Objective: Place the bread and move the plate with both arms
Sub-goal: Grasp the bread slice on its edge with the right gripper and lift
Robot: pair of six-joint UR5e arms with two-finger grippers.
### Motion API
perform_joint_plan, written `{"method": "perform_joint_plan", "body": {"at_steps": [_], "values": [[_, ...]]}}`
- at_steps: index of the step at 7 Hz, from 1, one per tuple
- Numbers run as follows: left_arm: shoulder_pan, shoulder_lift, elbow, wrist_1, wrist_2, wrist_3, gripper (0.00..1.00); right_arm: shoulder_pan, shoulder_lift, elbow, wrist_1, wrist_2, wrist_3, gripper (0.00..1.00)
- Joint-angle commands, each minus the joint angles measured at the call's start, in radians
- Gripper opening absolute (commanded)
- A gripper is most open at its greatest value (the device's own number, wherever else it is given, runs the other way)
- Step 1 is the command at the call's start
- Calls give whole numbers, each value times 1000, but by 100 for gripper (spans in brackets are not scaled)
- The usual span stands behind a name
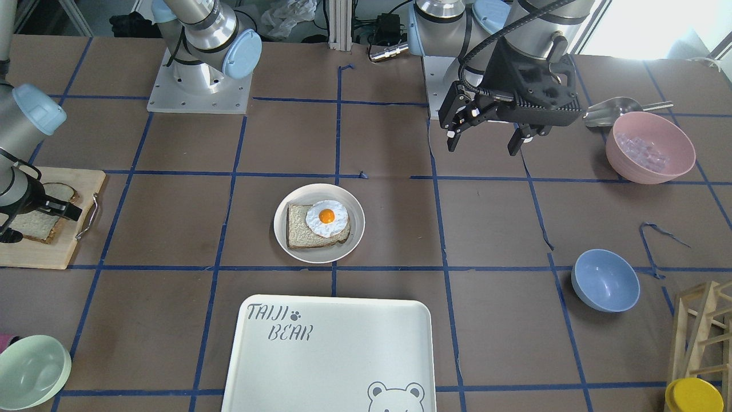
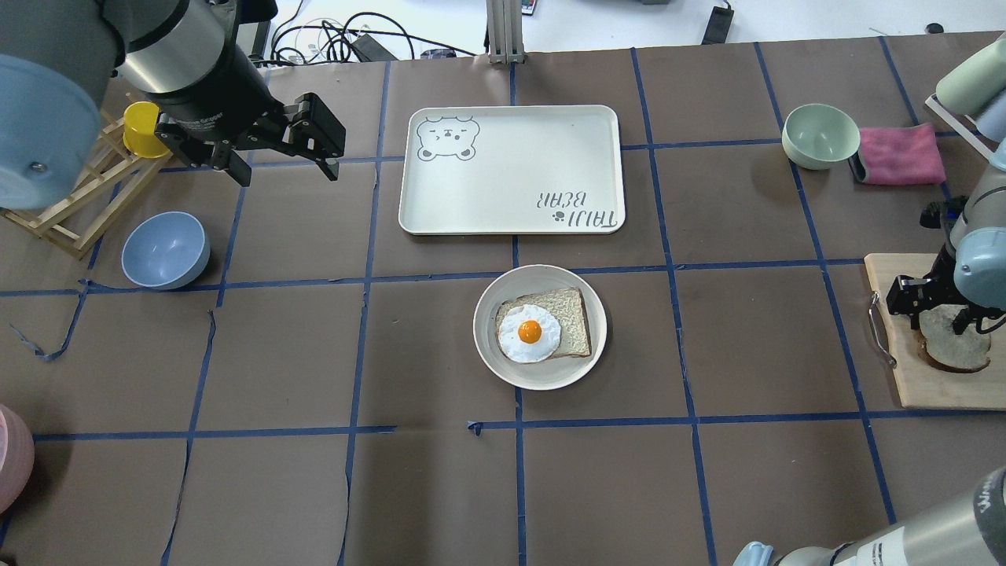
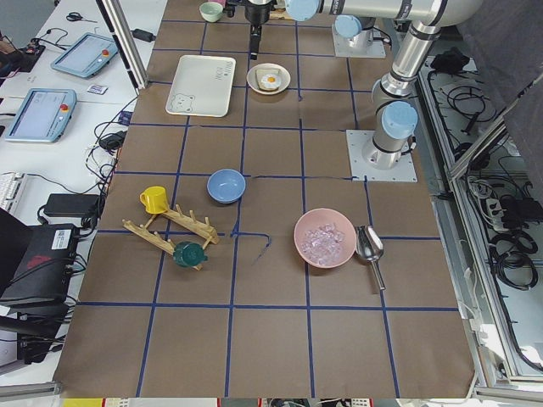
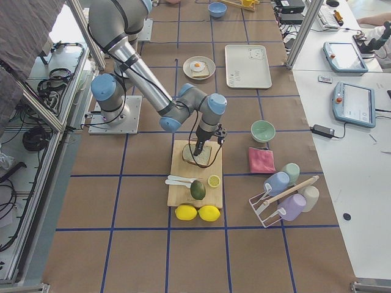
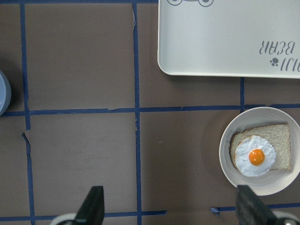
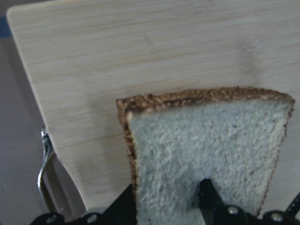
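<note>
Nearby, well off to the right of the plate (image 2: 483, 346), the right gripper (image 6: 165, 208) is closing its jaws on one edge of the bread (image 6: 201, 140), over a wooden board (image 6: 117, 56). The plate itself carries an egg-topped slice (image 2: 578, 314). Farther out, left of the plate, the left gripper (image 2: 287, 173) hovers above the table (image 2: 314, 354), jaws spread wide. Just beyond the plate lies the tray (image 2: 511, 173).

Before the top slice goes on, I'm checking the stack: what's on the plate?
A bread slice lies on the plate, with a fried egg on top. The egg hides part of the slice, and the slice hides the plate's middle.
</note>
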Motion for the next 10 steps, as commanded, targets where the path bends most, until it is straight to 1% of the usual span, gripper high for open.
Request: {"method": "perform_joint_plan", "body": {"at_steps": [1, 2, 3, 4, 6, 7, 8, 9, 10], "values": [[0, 0, 1, 0, 0, 0, 100, 0, -1, 0, 4, -2, -20, 8], [0, 0, 0, 0, 0, 0, 100, 0, -9, 0, 8, -4, -21, 0], [0, 0, 1, 0, -1, 0, 100, 0, -13, 0, 13, -57, -20, 0], [0, 0, 0, 0, 0, 0, 100, 0, -18, 0, 16, -77, -20, 0], [0, 0, 1, 0, -2, 0, 100, 0, -32, -3, 17, -76, -21, 0], [0, 0, 1, 0, -2, 0, 100, 12, -91, -4, 30, -77, -20, 0], [0, 0, 1, 0, -2, -1, 100, 24, -140, -10, 80, -76, -14, 0], [0, 0, 1, 0, -2, 0, 100, 58, -159, -27, 105, -74, -15, 0], [0, 0, 1, 0, -2, 0, 100, 114, -188, -97, 194, -67, -11, 0]]}}
